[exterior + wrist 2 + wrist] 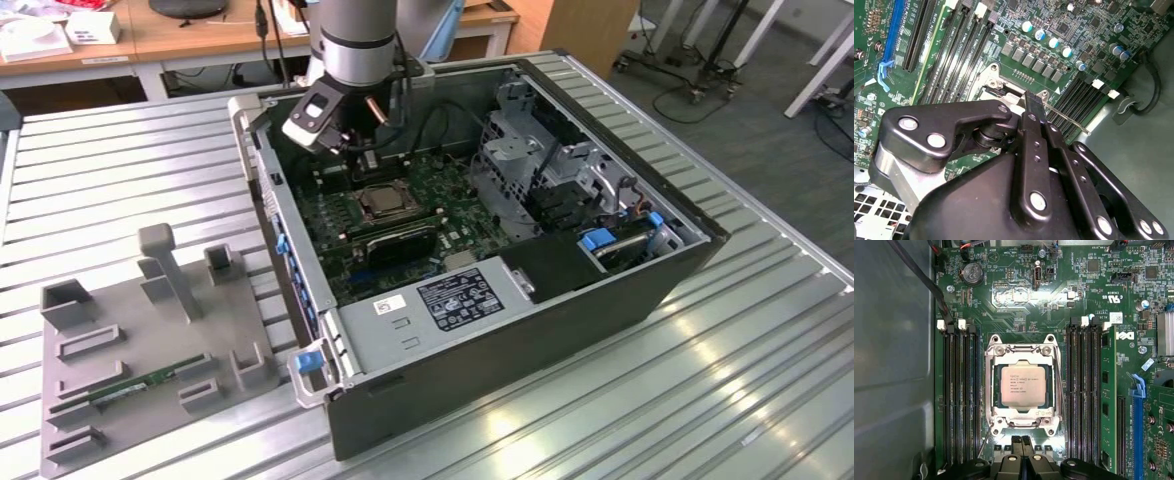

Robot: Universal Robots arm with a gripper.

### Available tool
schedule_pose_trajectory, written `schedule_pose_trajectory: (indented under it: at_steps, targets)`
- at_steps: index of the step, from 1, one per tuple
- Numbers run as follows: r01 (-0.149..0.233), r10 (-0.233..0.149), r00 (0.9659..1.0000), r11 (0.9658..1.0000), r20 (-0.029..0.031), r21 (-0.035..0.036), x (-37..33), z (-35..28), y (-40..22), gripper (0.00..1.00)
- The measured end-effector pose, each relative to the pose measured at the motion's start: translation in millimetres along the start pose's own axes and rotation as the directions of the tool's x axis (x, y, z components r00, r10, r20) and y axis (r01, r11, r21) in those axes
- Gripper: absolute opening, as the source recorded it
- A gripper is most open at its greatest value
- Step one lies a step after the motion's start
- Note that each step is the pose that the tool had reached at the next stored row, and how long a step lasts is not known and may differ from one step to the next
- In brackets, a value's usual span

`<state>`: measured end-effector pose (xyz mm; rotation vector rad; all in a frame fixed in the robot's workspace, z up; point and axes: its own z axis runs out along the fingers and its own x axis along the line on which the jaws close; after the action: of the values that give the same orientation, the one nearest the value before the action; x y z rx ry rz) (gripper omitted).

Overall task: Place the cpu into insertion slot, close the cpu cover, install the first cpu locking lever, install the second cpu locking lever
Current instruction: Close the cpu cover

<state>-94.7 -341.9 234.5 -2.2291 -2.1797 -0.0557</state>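
The cpu (pixel 1023 385), a silvery-tan square, lies flat in the insertion slot (pixel 1050 427) on the green board. The cpu cover (pixel 1024 351) is folded down around it as a metal frame. In the exterior view the cpu (pixel 384 200) sits in the open computer case, just in front of my gripper (pixel 363 150). In the first wrist view my gripper (pixel 1022 442) hangs beside the socket's edge with its black fingers pressed together and nothing between them. A thin locking lever rod (pixel 985 440) sticks out loose from the socket corner. In the second wrist view this rod (pixel 1070 121) passes close by my fingertip (pixel 1034 102).
Long black memory slots (pixel 961 390) flank the socket, with a green memory stick (pixel 1108 390) and a blue slot (pixel 1138 405) beyond. Black cables (pixel 919 275) run along the case wall. A grey fixture tray (pixel 147 300) lies on the table at the exterior view's left.
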Motion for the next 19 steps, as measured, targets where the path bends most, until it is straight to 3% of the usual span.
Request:
schedule_pose_trajectory:
  at_steps: [19]
  targets:
    - [0.0, 0.0, 1.0, 1.0, 0.0, 0.0, 0.0, 0.0, -0.8, 0.11]
